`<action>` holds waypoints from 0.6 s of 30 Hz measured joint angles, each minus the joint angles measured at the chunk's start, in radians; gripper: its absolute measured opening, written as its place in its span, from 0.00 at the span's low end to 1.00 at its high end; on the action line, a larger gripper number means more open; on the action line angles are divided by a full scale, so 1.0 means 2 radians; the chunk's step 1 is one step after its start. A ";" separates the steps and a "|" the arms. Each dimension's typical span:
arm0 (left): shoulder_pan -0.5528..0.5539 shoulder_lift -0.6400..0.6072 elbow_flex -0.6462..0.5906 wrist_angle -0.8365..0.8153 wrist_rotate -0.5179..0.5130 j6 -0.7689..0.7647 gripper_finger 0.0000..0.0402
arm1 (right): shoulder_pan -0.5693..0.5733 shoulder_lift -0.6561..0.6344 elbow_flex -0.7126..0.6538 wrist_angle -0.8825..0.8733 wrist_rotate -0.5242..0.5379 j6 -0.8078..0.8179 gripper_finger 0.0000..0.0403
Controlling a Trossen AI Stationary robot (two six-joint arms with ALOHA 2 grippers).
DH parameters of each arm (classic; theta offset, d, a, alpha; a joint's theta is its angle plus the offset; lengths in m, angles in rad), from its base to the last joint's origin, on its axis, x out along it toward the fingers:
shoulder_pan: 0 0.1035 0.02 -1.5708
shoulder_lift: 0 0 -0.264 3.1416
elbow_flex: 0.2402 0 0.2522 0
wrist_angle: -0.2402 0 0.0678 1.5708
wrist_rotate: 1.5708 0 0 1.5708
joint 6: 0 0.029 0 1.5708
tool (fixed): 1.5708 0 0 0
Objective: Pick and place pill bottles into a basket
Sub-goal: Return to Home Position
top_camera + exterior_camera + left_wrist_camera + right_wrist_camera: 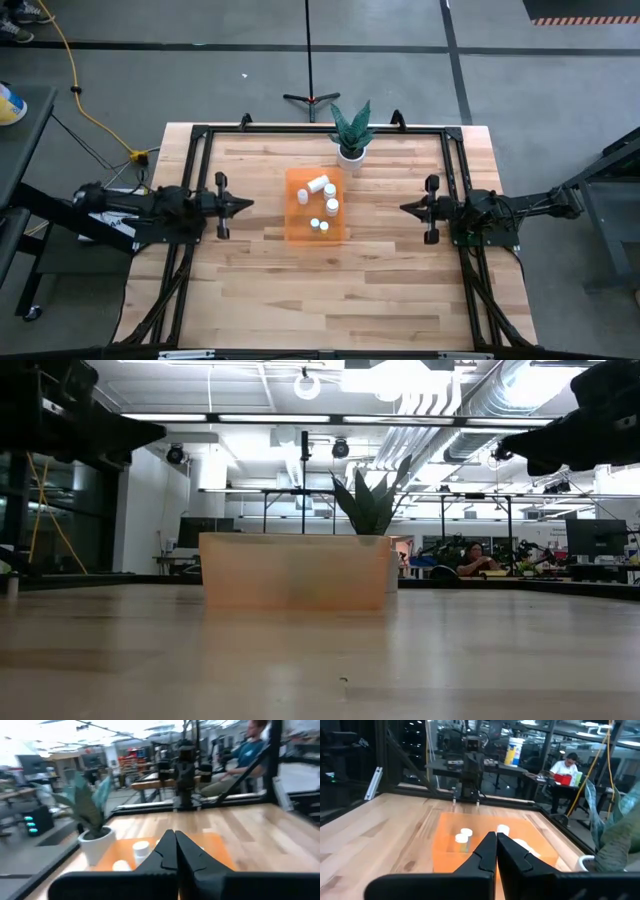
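No readable text or labels.

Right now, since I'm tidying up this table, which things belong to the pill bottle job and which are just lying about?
Part of the job:
pill bottles, inside the basket
basket, mid-table
left gripper and right gripper, both shut, well clear of the basket on either side

Just lying about:
potted plant, next to the basket
stand and yellow cable, on the floor
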 joint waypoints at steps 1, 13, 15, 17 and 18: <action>0.022 0.000 0.000 0.000 0.034 -0.007 0.05 | 0.000 0.000 0.000 0.002 -0.003 -0.002 0.00; 0.105 0.000 0.000 -0.044 0.166 -0.069 0.05 | 0.000 0.000 0.000 0.006 -0.006 0.019 0.00; 0.097 -0.001 0.000 -0.046 0.152 -0.064 0.05 | 0.000 0.000 0.000 -0.003 -0.002 0.019 0.00; 0.090 -0.002 0.000 -0.054 0.129 -0.064 0.06 | 0.000 0.000 0.000 -0.006 -0.002 0.019 0.00; 0.088 -0.002 0.000 -0.058 0.124 -0.064 0.07 | 0.000 0.000 0.000 -0.005 -0.002 0.019 0.00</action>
